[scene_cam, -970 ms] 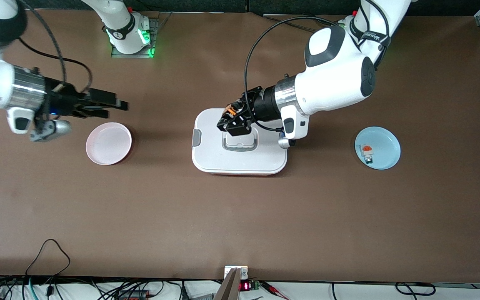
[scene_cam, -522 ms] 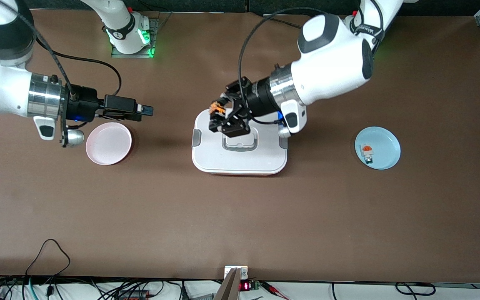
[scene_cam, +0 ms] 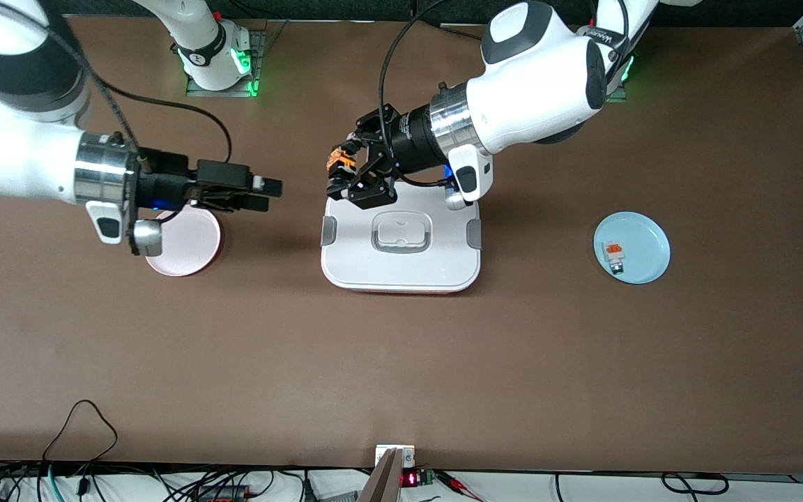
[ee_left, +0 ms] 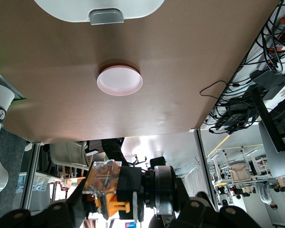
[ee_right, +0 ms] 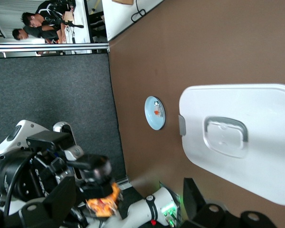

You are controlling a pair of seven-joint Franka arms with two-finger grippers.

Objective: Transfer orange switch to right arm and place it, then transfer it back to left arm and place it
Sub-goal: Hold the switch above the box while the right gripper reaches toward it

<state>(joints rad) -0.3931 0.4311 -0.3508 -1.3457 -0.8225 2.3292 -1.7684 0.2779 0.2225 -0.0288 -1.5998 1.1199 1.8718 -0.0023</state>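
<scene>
My left gripper [scene_cam: 351, 176] is shut on the orange switch [scene_cam: 338, 160] and holds it in the air over the box's corner toward the right arm's end. The switch's orange face and black body fill the jaws in the left wrist view [ee_left: 107, 186]. The white box [scene_cam: 401, 261] lies mid-table. My right gripper [scene_cam: 272, 192] is open and empty, over the table between the pink plate [scene_cam: 192, 244] and the box, pointing at the switch. In the right wrist view the switch [ee_right: 102, 202] shows between its spread fingers [ee_right: 61, 199].
A blue plate [scene_cam: 645, 237] toward the left arm's end holds a small white-and-grey block with an orange top [scene_cam: 614, 254]. The right arm's wrist hides part of the pink plate. Cables lie along the table edge nearest the camera.
My left gripper has carried the switch from over the box's lid handle toward the right arm's end. My right gripper has moved toward the box, past the pink plate.
</scene>
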